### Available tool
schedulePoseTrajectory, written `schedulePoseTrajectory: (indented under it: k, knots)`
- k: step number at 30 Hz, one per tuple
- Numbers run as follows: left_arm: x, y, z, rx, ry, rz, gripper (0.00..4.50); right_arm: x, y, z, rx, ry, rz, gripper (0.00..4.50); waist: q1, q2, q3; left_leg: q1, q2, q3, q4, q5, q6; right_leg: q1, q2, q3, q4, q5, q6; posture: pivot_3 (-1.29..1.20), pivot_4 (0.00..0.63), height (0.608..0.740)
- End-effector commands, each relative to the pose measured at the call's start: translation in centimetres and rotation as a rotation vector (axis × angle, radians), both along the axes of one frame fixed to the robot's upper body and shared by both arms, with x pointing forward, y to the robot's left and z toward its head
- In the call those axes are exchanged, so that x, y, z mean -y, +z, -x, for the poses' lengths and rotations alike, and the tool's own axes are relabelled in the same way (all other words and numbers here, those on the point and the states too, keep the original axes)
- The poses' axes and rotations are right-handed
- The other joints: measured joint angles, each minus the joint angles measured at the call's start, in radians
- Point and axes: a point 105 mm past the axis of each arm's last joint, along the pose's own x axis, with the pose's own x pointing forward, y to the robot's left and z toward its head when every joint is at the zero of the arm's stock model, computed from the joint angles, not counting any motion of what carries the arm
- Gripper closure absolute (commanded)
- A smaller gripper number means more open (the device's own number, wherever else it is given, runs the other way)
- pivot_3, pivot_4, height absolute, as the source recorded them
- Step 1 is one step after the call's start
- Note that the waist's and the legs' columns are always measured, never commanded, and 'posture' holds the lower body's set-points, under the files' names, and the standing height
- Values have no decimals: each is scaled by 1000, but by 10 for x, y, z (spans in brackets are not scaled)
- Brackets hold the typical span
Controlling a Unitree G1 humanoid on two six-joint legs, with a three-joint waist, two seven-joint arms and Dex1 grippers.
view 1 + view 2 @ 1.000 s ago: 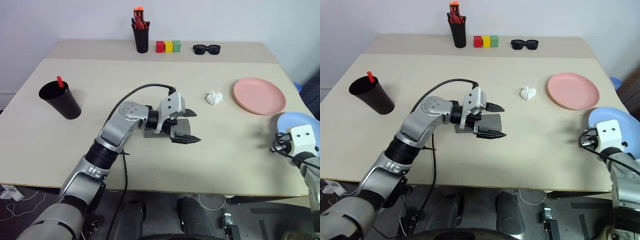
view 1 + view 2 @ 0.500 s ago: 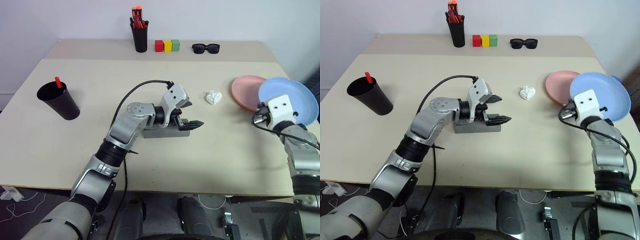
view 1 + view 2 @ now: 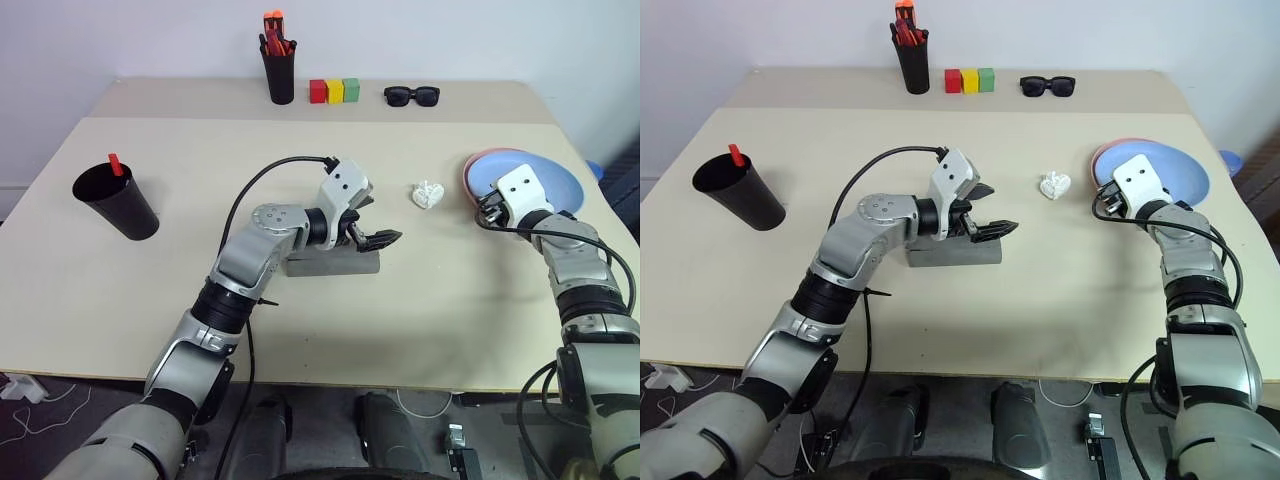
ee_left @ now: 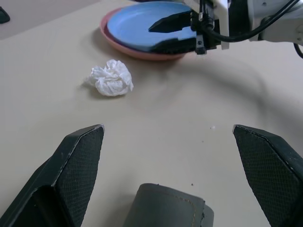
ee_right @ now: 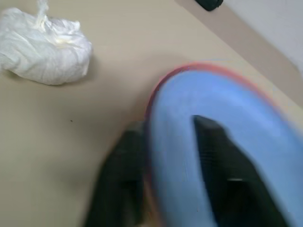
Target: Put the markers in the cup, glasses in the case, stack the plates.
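The light blue plate (image 3: 556, 186) lies on the salmon pink plate (image 4: 137, 50) at the table's right. My right gripper (image 5: 165, 142) is open at their near rim, one finger over the blue plate and one outside the rim. My left gripper (image 3: 375, 220) hovers open and empty just above the right end of the closed grey case (image 3: 330, 263) at mid table. The black cup (image 3: 118, 203) stands at the far left, with a red marker (image 3: 115, 163) sticking out of it. The glasses are at the back of the table.
A crumpled white tissue (image 3: 429, 195) lies between the case and the plates. Along the back stand a black pen holder with orange-capped pens (image 3: 282, 75), three coloured blocks (image 3: 335, 92) and black sunglasses (image 3: 412, 97).
My right arm swung the blue plate from the table's front right corner up and over onto the pink plate, and its fingers spread. My left gripper turned and edged forward over the case.
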Motion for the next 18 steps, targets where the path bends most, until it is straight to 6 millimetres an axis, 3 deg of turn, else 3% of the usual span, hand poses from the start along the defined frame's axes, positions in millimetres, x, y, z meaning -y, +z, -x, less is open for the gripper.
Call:
schedulePoseTrajectory:
  k: [1,2,5,9,13,18]
  knots:
    - [-3,12,2,36,13,31,0,-5,19,-7,81,5,16,521,0,0,0,0,0,0,0,0,0,0,0,0,0,0,0,0,150,740]
    - [-5,12,1,35,19,31,0,-7,21,-8,92,8,20,66,0,0,0,0,0,0,0,0,0,0,0,0,0,0,0,0,150,740]
    - [-10,12,-2,27,54,32,0,-24,37,-13,160,64,-48,66,-2,0,0,0,0,0,0,0,0,0,0,0,0,0,0,0,150,740]
    - [-21,7,-14,8,142,23,0,-75,52,-13,205,267,-228,66,-13,0,0,0,0,0,0,0,0,0,0,0,1,0,0,0,150,740]
    - [-26,4,-21,-8,192,16,0,-105,38,-9,143,373,-255,66,-6,0,0,0,0,-1,0,0,0,0,0,0,1,0,0,0,150,740]
    - [-29,8,-13,-11,163,19,0,-113,19,-13,78,355,-253,66,1,0,0,0,0,-1,0,0,0,-1,0,0,1,0,0,0,150,740]
